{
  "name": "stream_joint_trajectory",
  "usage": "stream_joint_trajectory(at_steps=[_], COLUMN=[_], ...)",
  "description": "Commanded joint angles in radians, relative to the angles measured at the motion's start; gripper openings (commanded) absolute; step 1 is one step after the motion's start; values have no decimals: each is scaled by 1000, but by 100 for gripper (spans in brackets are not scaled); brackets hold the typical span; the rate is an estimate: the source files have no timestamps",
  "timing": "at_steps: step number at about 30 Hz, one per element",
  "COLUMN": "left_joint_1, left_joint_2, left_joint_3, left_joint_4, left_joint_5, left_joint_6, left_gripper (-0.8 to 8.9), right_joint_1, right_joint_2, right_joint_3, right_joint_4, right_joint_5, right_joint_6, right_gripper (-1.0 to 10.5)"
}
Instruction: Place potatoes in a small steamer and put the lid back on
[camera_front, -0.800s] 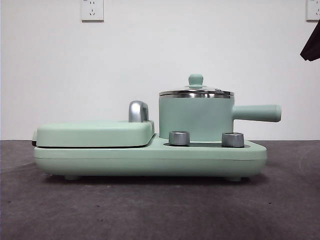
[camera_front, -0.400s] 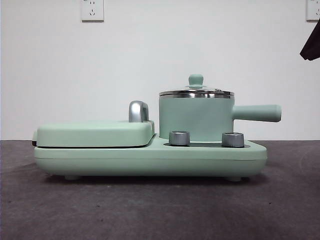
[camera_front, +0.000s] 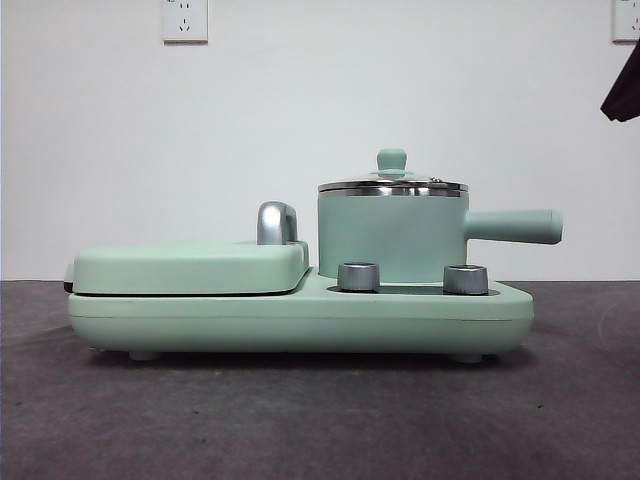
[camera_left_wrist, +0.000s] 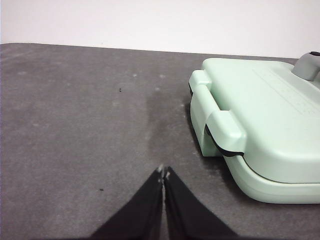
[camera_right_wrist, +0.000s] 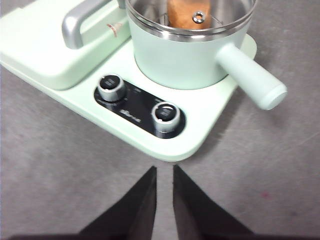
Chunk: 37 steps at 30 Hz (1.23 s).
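The left end effector (camera_left_wrist: 163, 172) hangs over bare counter (camera_left_wrist: 80, 115) with its jaws pressed tip to tip and nothing between them, just off the hinged end of the flat grill cover (camera_left_wrist: 270, 115). The right end effector (camera_right_wrist: 164, 170) has its jaws parted by a narrow slit, also empty, and sits above the counter in front of the appliance base (camera_right_wrist: 200, 135), apart from it. Both look parked clear of the pot, which fits a task that appears complete.

From the right wrist view, the steamer (camera_right_wrist: 185, 60) stands in its seat on the base, its handle (camera_right_wrist: 250, 75) pointing away to the side. Through the glass of the lid (camera_right_wrist: 200, 17) the orange-brown potato (camera_right_wrist: 182, 12) shows inside. The front view confirms the lid (camera_front: 392, 185) rests level on the steel rim of the steamer (camera_front: 390, 240), knob upright, so the pot is closed.

Counted: one steamer, one lid, one potato visible, one handle, two control knobs (camera_right_wrist: 112, 87) on the black panel, one steel grill handle (camera_right_wrist: 82, 20), two end effectors.
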Motion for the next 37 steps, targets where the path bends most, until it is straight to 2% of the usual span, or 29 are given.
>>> stream_joint_trajectory(at_steps=[1,7,13,21,25,37], left_joint_1=[0,0,0,0,0,0], left_joint_2=[-2,-2,-2,-2,-2,-2], left_joint_3=[-18,-18,-18,-18,-18,-18], left_joint_4=[-6,-6,-6,-6,-7,-7], left_joint_5=[0,0,0,0,0,0], left_joint_6=[0,0,0,0,0,0], left_gripper=[6,6,6,6,6,6], right_joint_1=[-35,-218,-343,-376,-374,-374], right_joint_2=[-73,-407,-628,-623,-623,-623], right_joint_3=[-64,-391,-527,-621,-626,-626], right_joint_4=[60,287,304,475,486,486], right_joint_5=[39,55,55,45,26,32], right_joint_6=[-72,0,-1,14,63,62], right_gripper=[47,47,47,47,47,47])
